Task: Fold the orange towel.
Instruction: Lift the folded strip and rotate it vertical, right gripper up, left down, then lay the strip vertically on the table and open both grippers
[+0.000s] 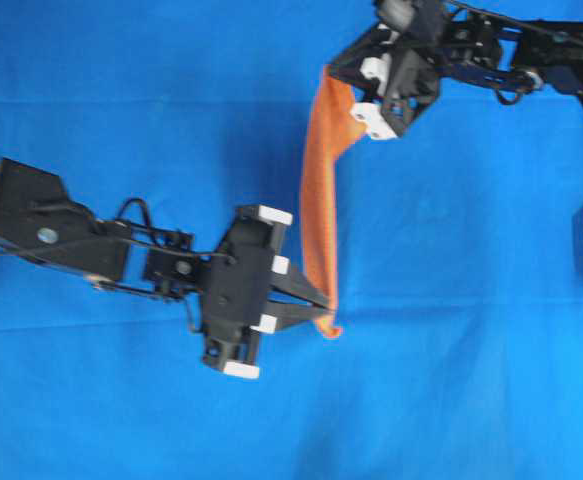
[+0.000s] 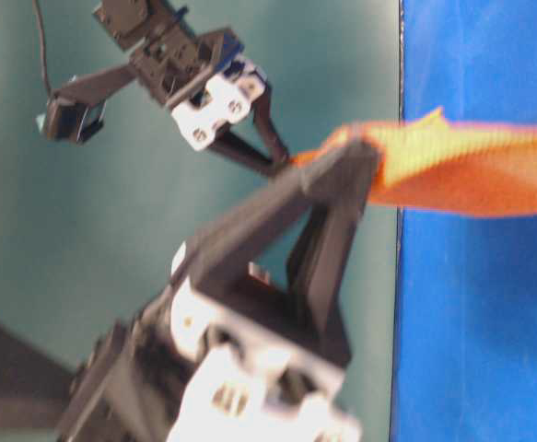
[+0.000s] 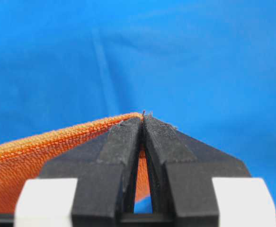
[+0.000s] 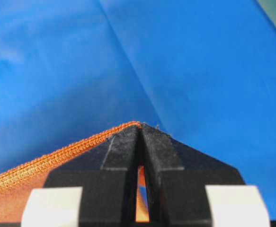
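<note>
While it is stretched into a narrow band above the blue cloth (image 1: pixel 451 300), the orange towel (image 1: pixel 319 205) is seen running from upper centre down to lower centre of the overhead frame. Its lower corner is pinched by the clenched left gripper (image 1: pixel 323 305), and its upper corner is clamped by the right gripper (image 1: pixel 346 90) at top centre, likewise closed tight.

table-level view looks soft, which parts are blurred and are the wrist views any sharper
Table-level view: the near gripper and the orange towel are smeared. Left wrist view: towel hem crisp at the left gripper. Right wrist view: equally sharp at the right gripper.
</note>
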